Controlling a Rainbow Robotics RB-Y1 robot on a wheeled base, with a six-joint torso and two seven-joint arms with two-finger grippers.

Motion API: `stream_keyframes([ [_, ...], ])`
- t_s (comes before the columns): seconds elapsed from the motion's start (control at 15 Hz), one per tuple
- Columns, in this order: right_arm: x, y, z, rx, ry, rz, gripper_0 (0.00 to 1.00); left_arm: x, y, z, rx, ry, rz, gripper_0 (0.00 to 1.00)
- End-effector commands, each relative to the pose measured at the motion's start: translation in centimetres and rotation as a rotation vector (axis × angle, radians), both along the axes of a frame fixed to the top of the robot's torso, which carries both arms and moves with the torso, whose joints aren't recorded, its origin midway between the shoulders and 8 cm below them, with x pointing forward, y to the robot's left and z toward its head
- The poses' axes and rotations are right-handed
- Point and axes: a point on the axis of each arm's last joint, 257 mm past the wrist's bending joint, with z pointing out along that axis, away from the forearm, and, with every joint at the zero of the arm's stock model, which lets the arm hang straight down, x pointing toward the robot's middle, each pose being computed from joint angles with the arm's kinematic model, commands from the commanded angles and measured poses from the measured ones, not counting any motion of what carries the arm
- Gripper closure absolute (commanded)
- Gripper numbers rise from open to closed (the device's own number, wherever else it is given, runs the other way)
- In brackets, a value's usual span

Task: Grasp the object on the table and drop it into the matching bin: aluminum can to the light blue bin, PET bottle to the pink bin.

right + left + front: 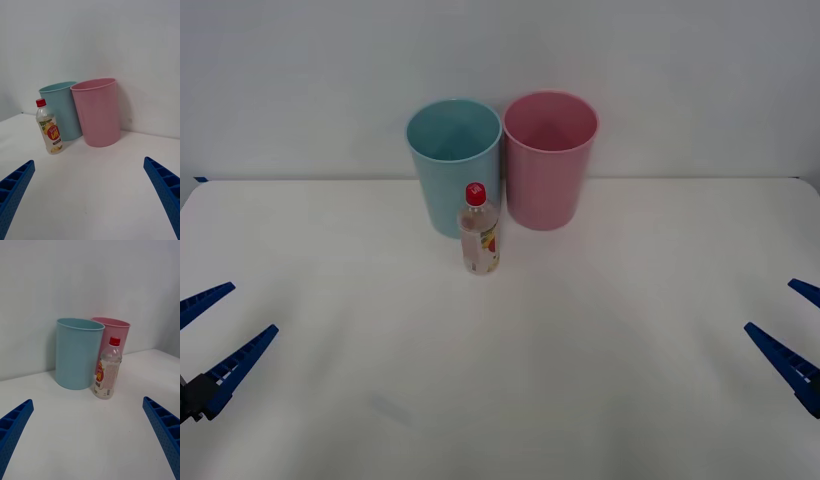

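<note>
Bottle (479, 232) stands upright on the counter (330, 400), long axis vertical, red cap up, base down; from counter centre it's toward 12 o'clock, just in front of the blue bin (454, 163) and slightly toward the pink bin (549, 158), which sits at the blue bin's 3 o'clock, the two bins looking close to touching. Label w/ yellow-red print faces the robot's right side more than its left. Left gripper (212, 335) sits near the counter's 8 o'clock edge, jaws spread wide, nothing in them; right gripper (790, 325) near 4 o'clock, also wide and empty. Both well apart from the bottle. Risks, as I judge them: bottle is tall, narrow, probably light, so a finger brushing it on approach could tip it or roll it away. It's so near the blue bin that a reach going too deep may shove that bin or pinch bottle against it. A grip up near the cap could let it swing or slip; mid-body looks safer. Bins are side by side, so a sloppy release could land it in blue instead of pink, or clip the pink rim and bounce out.
</note>
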Motion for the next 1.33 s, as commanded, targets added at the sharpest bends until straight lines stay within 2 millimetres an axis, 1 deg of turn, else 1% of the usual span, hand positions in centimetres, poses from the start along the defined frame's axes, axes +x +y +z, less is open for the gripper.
stream_keyframes([
  [0.07,0.1,0.0,-0.4,-0.002,0.007,-0.002,0.00,0.0,0.0,0.0,0.000,0.000,0.000,0.00],
  [0.33,1.2,1.2,-0.2,-0.006,-0.003,0.020,0.00,0.0,0.0,0.0,0.000,0.000,0.000,0.00],
  [0.47,1.8,2.3,-0.3,-0.020,-0.004,0.045,0.00,0.0,0.0,0.0,0.000,0.000,0.000,0.00],
  [0.73,3.4,5.4,-0.5,-0.046,-0.010,0.108,0.00,0.0,0.0,0.0,0.000,0.000,0.000,0.00],
  [1.07,5.5,8.6,-0.9,-0.061,-0.006,0.162,0.00,0.0,0.0,0.0,0.000,0.000,0.000,0.00],
  [1.2,6.8,9.6,-1.7,-0.061,0.005,0.184,0.00,0.0,0.0,0.0,0.000,0.000,0.000,0.00],
  [1.33,8.1,10.9,-2.1,-0.077,0.004,0.207,0.00,0.0,0.0,0.0,0.000,0.000,0.000,0.00],
])
